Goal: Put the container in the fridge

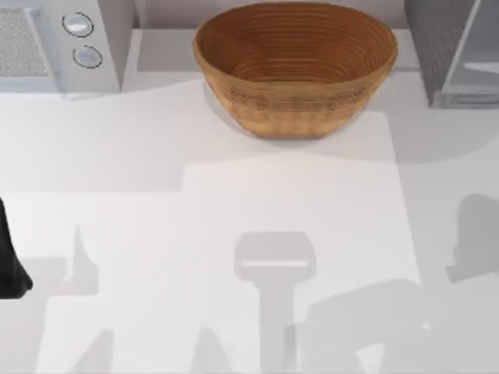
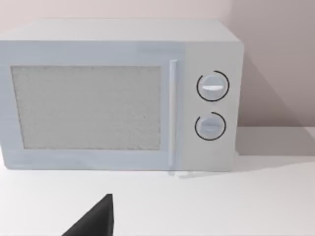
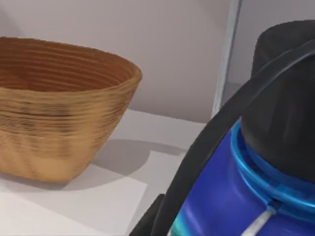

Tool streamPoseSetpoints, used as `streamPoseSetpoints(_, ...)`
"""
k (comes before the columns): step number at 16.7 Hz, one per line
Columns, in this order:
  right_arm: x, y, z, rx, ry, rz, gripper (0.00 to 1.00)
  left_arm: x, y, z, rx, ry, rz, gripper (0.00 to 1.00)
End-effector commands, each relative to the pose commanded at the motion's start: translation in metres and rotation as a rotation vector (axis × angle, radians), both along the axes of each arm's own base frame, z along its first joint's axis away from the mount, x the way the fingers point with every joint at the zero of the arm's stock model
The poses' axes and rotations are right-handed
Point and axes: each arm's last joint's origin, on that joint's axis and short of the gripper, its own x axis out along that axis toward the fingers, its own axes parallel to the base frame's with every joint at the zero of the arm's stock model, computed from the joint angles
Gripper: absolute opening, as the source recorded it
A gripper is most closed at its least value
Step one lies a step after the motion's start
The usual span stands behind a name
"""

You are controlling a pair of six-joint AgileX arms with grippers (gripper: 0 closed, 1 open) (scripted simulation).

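Observation:
The container point(image 3: 231, 196) looms close in the right wrist view: a blue body with a cyan ring and a black round cap point(image 3: 288, 108). A dark curved band crosses in front of it. My right gripper point(image 3: 162, 216) is shut on it, near the basket and the fridge's thin pale frame point(image 3: 225, 59). The fridge point(image 1: 437, 47) stands at the table's back right corner, a grey speckled box with a pale glassy door panel point(image 1: 479, 58). My left arm point(image 1: 9, 261) is parked at the table's left edge.
A big woven brown basket point(image 1: 296, 70) sits at the back middle, left of the fridge. A light-grey unit with two round knobs point(image 1: 62, 39) fills the back left corner and faces the left wrist camera point(image 2: 118, 98). Arm shadows fall across the white tabletop point(image 1: 234, 202).

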Motion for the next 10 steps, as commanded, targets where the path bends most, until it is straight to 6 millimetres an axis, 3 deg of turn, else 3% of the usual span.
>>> streamPoseSetpoints(5, -0.028, 0.003, -0.013, 0.064, -0.053, -0.172, 0.01, 0.0, 0.0, 0.0, 0.0, 0.0, 0.0, 1.0)
streamPoseSetpoints(10, -0.034, 0.003, -0.023, 0.092, -0.055, -0.239, 0.01, 0.0, 0.0, 0.0, 0.0, 0.0, 0.0, 1.0)
